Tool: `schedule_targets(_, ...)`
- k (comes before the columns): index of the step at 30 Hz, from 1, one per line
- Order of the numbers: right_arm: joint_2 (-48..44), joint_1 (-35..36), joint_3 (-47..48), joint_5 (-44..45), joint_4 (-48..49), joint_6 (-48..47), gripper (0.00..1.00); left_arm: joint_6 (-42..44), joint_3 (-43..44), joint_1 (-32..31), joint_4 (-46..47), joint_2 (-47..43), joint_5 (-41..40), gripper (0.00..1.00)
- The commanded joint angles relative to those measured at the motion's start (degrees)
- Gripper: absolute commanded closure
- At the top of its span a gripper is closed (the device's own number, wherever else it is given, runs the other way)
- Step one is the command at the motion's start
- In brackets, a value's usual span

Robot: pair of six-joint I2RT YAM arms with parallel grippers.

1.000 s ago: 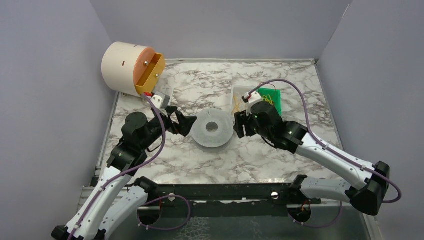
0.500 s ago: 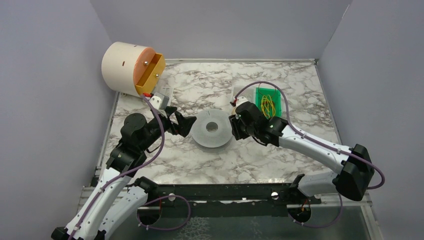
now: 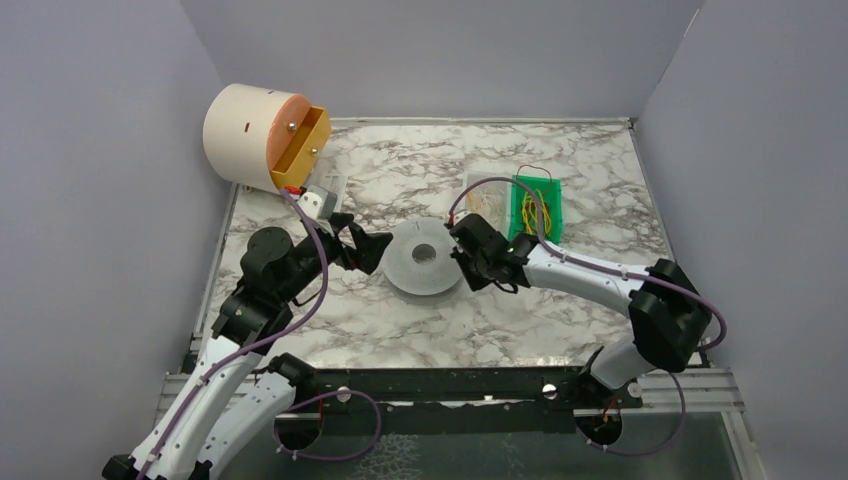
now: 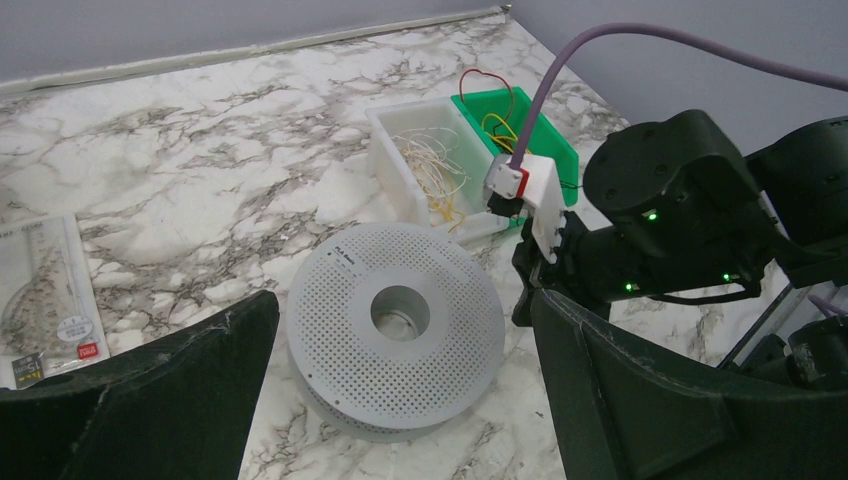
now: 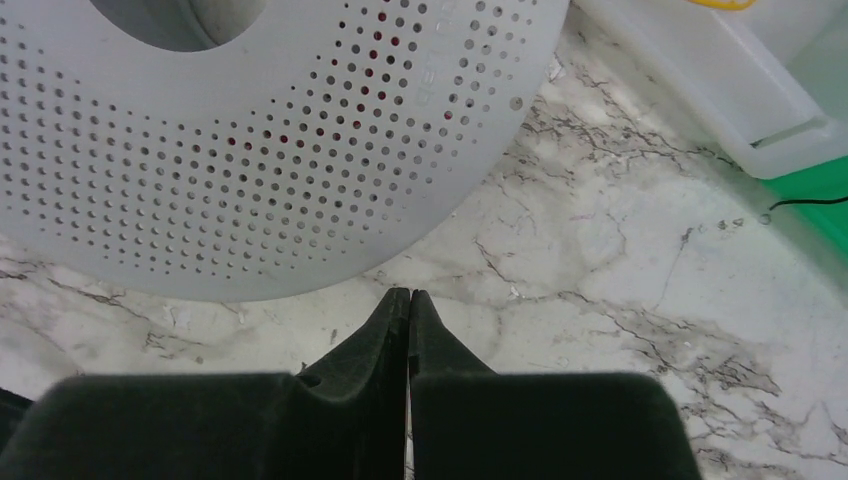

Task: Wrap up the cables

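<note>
The cables (image 3: pixel 535 208) are thin yellow and red wires lying in a green bin (image 3: pixel 553 196); in the left wrist view the cables (image 4: pixel 497 122) stick up out of the green bin (image 4: pixel 552 142). A grey perforated spool (image 3: pixel 424 257) lies flat mid-table. My right gripper (image 3: pixel 468 262) is shut and empty, low at the spool's right edge; its closed tips (image 5: pixel 408 296) sit just off the spool's rim (image 5: pixel 300 180). Red shows through some spool holes. My left gripper (image 3: pixel 366 248) stands wide open at the spool's left side, its fingers high above the table.
A white bin (image 3: pixel 487 195) of pale wires stands against the green bin's left side. A cream cylinder with an orange front (image 3: pixel 265 135) sits at the back left corner, with a printed packet (image 3: pixel 327 190) below it. Grey walls close in on three sides.
My right arm came down at the spool's right edge, and its jaws closed. The left arm held still.
</note>
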Motion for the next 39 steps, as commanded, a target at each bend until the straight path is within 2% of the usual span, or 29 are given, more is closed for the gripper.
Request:
schedule_targets(1, 4.64, -0.15, 1.67, -3.26, 2.02, -1.15, 0.99, -0.16, -0.32, 0.39, 0.67, -1.03, -1.12, 0.01)
schedule_targets(11, 12.48, -0.15, 8.9, -7.45, 3.2, -2.11, 0.99, 0.03, -0.28, 0.39, 0.51, -1.19, -1.28, 0.01)
schedule_targets(18, 14.47, -0.15, 13.1, -9.22, 2.28, -3.17, 0.99, 0.2, -0.31, 0.37, 0.42, -1.36, -1.4, 0.01)
schedule_targets(24, 12.86, -0.15, 13.63, -3.18, 1.53, -2.19, 0.98, 0.29, -0.29, 0.39, 0.29, -1.31, -1.38, 0.01)
schedule_targets(26, 11.13, -0.15, 13.19, -0.36, 1.49, -1.89, 0.88, 0.29, -0.4, 0.39, 0.32, -1.37, -1.38, 0.01)
schedule_targets(28, 9.18, -0.15, 13.04, 3.05, 1.1, -1.63, 0.73, 0.29, -0.41, 0.39, 0.32, -1.29, -1.51, 0.01)
schedule_targets(29, 8.39, -0.15, 13.16, 5.01, 0.74, -1.65, 0.7, 0.29, -0.39, 0.38, 0.35, -1.31, -1.62, 0.01)
schedule_targets(39, 2.26, -0.8, 14.83, 17.27, -0.64, -3.22, 0.54, 0.29, -0.41, 0.35, 0.28, -1.01, -1.65, 0.01)
